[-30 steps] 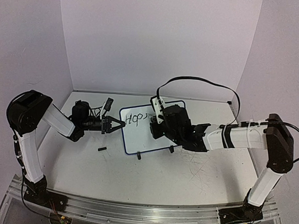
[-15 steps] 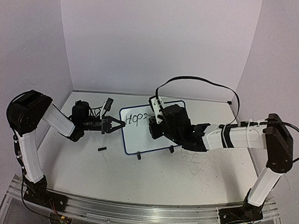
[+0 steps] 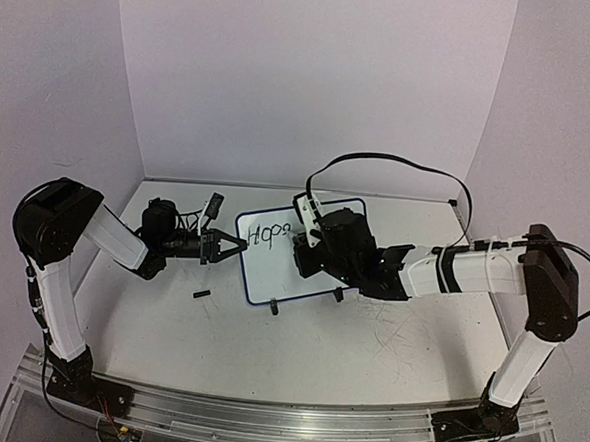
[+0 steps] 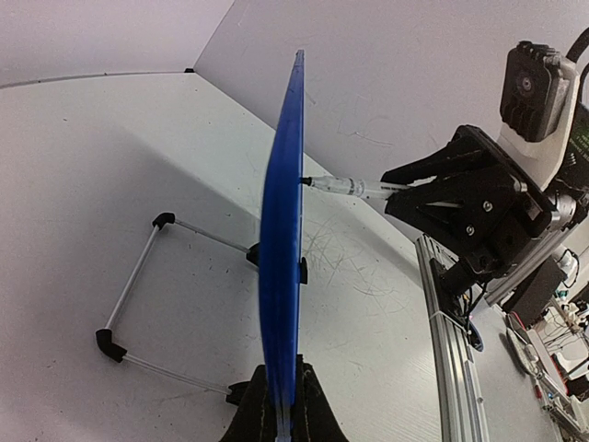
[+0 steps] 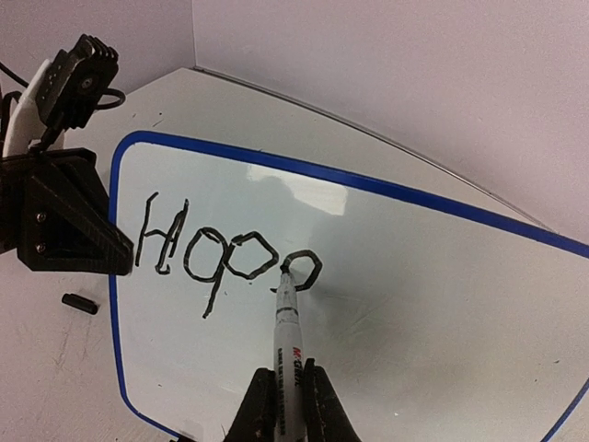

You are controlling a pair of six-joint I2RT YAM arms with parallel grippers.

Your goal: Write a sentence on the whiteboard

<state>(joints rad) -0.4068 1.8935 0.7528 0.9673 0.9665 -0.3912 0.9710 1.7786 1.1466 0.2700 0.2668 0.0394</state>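
My whiteboard (image 3: 272, 272), blue-rimmed with black scrawl at its upper left, stands tilted on the desk (image 3: 367, 351). My left pincer (image 3: 237, 246), arm stretched low, is clamped on its left edge. My right pincer (image 5: 287, 379) is closed round a marker (image 5: 288, 324), tip touching the board. Only the left wrist view shows the wire stand (image 4: 135, 276) looping out behind.
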